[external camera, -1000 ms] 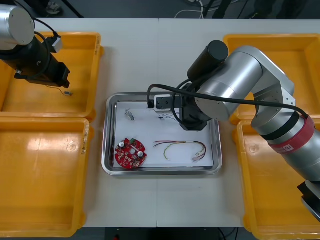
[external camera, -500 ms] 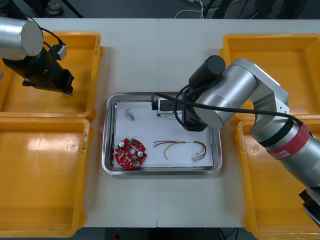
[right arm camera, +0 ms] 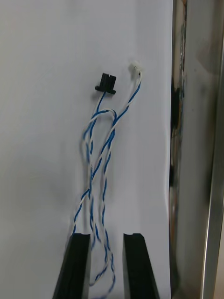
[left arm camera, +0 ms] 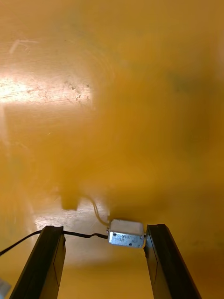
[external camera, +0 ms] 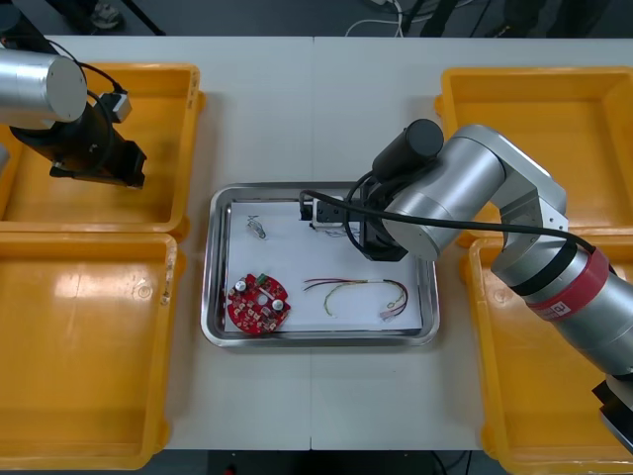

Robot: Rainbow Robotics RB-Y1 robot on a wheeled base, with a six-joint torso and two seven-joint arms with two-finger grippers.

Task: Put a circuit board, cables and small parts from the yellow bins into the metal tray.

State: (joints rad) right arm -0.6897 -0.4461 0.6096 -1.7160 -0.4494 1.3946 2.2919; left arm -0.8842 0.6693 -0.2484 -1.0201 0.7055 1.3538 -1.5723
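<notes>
On the left side of the worktop (external camera: pixel 316 109), the left gripper (left arm camera: pixel 105 231) is down inside the far yellow bin (external camera: pixel 148 74). Its fingers are wide apart. A small metal part (left arm camera: pixel 126 233) lies on the bin floor right between the tips. Its long side runs across, from one finger toward the other. It sits up against one finger, with a gap to the other, and a thin black wire trails from it across that gap. So I think the fingers only need to close to catch it, and the far finger would have to push in over the wire. In the middle is the metal tray (external camera: pixel 210 267). It already holds a round red circuit board (external camera: pixel 259 304), a second small metal part (external camera: pixel 257 228), and a red and yellow cable (external camera: pixel 356 292). The right gripper (right arm camera: pixel 106 238) is low over the far right part of the tray. Its fingers are only a little apart. The twisted blue and white cable (right arm camera: pixel 100 154) runs between them and stretches straight away from them on the white tray floor, beside the shiny tray wall. There is room on both sides of the cable, so it looks loose, not pinched.
</notes>
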